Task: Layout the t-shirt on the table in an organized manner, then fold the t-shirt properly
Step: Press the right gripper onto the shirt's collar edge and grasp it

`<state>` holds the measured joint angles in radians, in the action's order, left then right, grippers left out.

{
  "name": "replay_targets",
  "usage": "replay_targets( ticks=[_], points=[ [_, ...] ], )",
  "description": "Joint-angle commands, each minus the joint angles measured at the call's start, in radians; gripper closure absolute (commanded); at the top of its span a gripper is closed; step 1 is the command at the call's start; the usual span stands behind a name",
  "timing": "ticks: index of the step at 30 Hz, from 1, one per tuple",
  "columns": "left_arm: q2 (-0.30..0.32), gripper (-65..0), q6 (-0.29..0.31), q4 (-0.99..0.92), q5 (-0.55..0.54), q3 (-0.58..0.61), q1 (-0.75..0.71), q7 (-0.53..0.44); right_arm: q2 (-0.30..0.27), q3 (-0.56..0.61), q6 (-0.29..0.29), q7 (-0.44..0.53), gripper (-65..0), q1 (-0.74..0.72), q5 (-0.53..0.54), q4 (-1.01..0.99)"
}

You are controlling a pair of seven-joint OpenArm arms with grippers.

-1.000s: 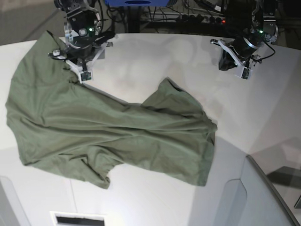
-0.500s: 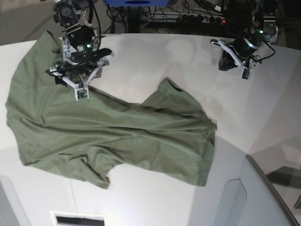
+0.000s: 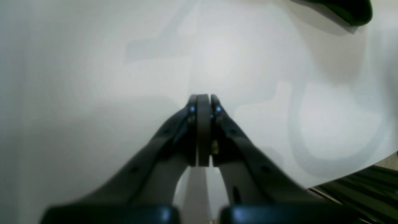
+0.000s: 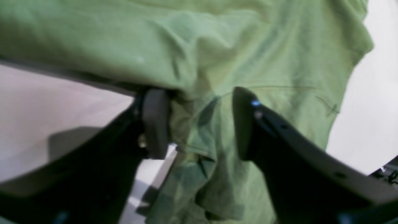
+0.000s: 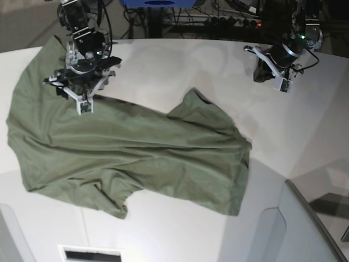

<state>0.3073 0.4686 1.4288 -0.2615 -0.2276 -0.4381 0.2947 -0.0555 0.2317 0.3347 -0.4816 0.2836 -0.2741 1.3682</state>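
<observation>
T-shirt (image 5: 125, 158) cloth fills the gap between the right gripper's (image 4: 199, 124) parted jaws — one finger (image 4: 154, 123) at the hem where green meets white, the other over the fabric, neither pressed against it. From the base view that gripper (image 5: 82, 93) hangs over the shirt's upper edge, near the far left of the worktop (image 5: 180, 71). Outward from there the shirt spreads crumpled and slantwise across the left and middle of the worktop, one sleeve poking up toward the centre, the hem bunched along the near side. Well apart, at the far right, the left gripper (image 3: 203, 105) is clamped shut on nothing — its tips pressed together over bare white surface, clear of the cloth (image 5: 272, 71).
</observation>
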Motion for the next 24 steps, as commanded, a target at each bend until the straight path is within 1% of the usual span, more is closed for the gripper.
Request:
replay_targets(
  ticks=[1, 6, 7, 8, 10, 12, 13, 16, 19, 20, 24],
  points=[
    [0.011, 0.0, 0.002, 0.011, -0.009, -0.005, -0.001, -0.021, 0.001, 0.001, -0.061, -0.136, -35.7, 0.042, 0.077, -0.023],
    [0.011, 0.0, 0.002, 0.011, -0.009, -0.005, -0.001, -0.021, 0.003, 0.001, -0.061, -0.134, -35.1, 0.052, 0.080, -0.025],
    [0.011, 0.0, 0.002, 0.011, -0.011, -0.005, -0.001, -0.021, 0.003, 0.001, -0.061, -0.134, -33.6, 0.052, 0.082, -0.025],
    [0.011, 0.0, 0.002, 0.011, -0.011, -0.005, -0.001, -0.021, 0.003, 0.001, -0.062, -0.134, -30.0, 0.055, 0.083, -0.025],
    [0.011, 0.0, 0.002, 0.011, -0.011, -0.005, -0.001, -0.021, 0.004, 0.001, -0.065, -0.137, -18.9, 0.056, 0.083, -0.025],
    [0.011, 0.0, 0.002, 0.011, -0.011, -0.005, -0.001, -0.021, 0.004, 0.001, -0.065, -0.139, -5.7, 0.056, 0.083, -0.025],
    [0.011, 0.0, 0.002, 0.011, -0.011, -0.005, -0.001, -0.021, 0.006, 0.001, -0.065, -0.139, -2.6, 0.056, 0.083, -0.023],
    [0.011, 0.0, 0.002, 0.011, -0.011, -0.005, 0.000, -0.021, 0.018, 0.001, -0.067, -0.139, -1.8, 0.075, 0.082, 0.017],
    [0.011, 0.0, 0.002, 0.010, -0.011, -0.005, 0.011, -0.021, 0.023, 0.002, -0.067, -0.141, -1.7, 0.098, 0.080, 0.107],
    [0.011, 0.0, 0.002, 0.010, -0.011, -0.005, 0.011, -0.021, 0.023, 0.002, -0.067, -0.154, -1.7, 0.104, 0.080, 0.139],
    [0.011, 0.0, 0.002, 0.010, -0.009, -0.005, 0.011, -0.021, 0.019, 0.004, -0.069, -0.266, -2.0, 0.107, 0.080, 0.248]
  ],
)
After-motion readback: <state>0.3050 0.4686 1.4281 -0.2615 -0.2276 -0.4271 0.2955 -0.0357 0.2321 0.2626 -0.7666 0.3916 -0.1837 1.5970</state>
